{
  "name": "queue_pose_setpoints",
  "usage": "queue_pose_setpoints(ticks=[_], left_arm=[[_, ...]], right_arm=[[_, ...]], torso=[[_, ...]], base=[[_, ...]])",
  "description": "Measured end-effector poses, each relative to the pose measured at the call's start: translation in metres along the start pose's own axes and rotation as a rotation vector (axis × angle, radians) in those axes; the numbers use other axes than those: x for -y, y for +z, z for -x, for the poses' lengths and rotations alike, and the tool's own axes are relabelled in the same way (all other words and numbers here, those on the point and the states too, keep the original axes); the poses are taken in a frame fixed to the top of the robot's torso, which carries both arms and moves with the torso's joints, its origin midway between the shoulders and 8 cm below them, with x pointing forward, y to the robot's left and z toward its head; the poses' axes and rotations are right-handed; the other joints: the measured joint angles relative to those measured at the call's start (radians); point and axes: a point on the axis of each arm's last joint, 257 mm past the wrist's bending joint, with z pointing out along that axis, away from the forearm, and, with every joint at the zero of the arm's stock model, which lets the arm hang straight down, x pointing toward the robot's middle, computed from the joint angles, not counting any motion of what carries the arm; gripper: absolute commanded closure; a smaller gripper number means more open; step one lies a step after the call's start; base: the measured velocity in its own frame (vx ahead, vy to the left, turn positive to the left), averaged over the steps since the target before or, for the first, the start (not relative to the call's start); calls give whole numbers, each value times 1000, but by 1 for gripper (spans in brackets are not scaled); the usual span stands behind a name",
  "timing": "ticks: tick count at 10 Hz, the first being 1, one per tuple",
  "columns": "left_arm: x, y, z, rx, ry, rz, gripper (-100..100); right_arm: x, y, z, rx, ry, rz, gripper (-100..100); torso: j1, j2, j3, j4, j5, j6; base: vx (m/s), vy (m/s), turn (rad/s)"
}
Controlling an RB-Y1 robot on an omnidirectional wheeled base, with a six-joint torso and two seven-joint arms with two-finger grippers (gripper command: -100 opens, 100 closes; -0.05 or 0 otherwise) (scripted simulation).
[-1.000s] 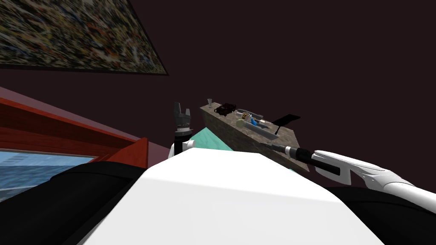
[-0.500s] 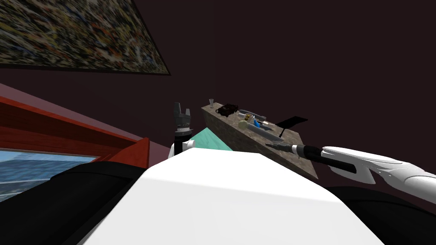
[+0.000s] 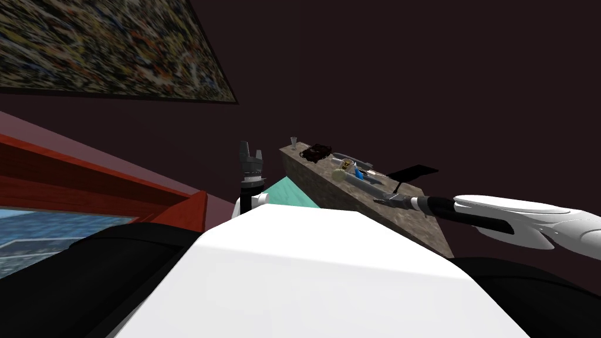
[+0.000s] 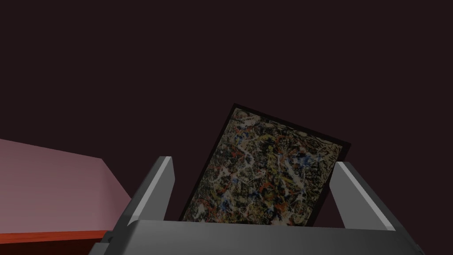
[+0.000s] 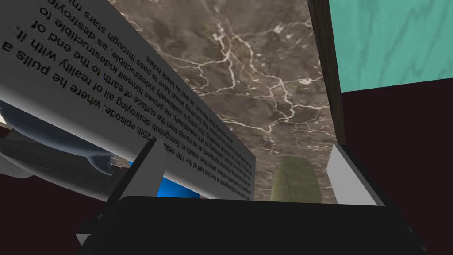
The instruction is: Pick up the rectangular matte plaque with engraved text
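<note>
Brown marble counter [image 5: 265, 79] holds the lettered plaque [image 5: 88, 75]; left pincer [image 4: 254, 161] and right pincer [image 5: 246, 145] gape.

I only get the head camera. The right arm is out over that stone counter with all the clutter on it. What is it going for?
Observer: Its wrist camera shows a grey plaque covered in lines of print, just ahead of the right gripper.
Visitor: Has it got hold of it?
Observer: No. The two fingers stand open, and only the plaque's far end lies between them, next to one finger.
Visitor: Is anything in the way?
Observer: Possibly. An olive thing sits on the counter between the fingers too, nearer the other finger.
</note>
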Motion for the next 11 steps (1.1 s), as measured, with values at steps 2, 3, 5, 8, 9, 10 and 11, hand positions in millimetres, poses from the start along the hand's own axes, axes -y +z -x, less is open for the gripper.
queue_pose_setpoints(ticks=[2,3,5,8,9,10,11], left_arm=[[0,0,0,0,0,0,0],[0,0,0,0,0,0,0],[0,0,0,0,0,0,0],[0,0,0,0,0,0,0],[0,0,0,0,0,0,0],[0,0,0,0,0,0,0],[0,0,0,0,0,0,0]], right_arm=[[11,-8,-4,-52,-52,-12,-100],[15,-12,-8,-82,-84,-15,-100],[20,-19,-15,-132,-131,-15,-100],[22,-34,-41,-231,-204,8,-100],[22,-34,-42,-236,-206,11,-100],[22,-34,-43,-243,-211,12,-100],[21,-41,-58,-288,-228,31,-100]], torso=[[0,0,0,0,0,0],[-1,-2,-1,0,0,0],[-1,-2,-1,0,0,0],[-5,-4,-3,-1,-2,0],[-3,0,0,0,-1,1],[-2,3,2,1,-1,1],[-2,0,0,0,-1,0]], base=[[83,5,63],[82,0,53],[109,-12,142],[113,-45,63],[4,-2,-11],[82,-16,167],[131,-57,177]])
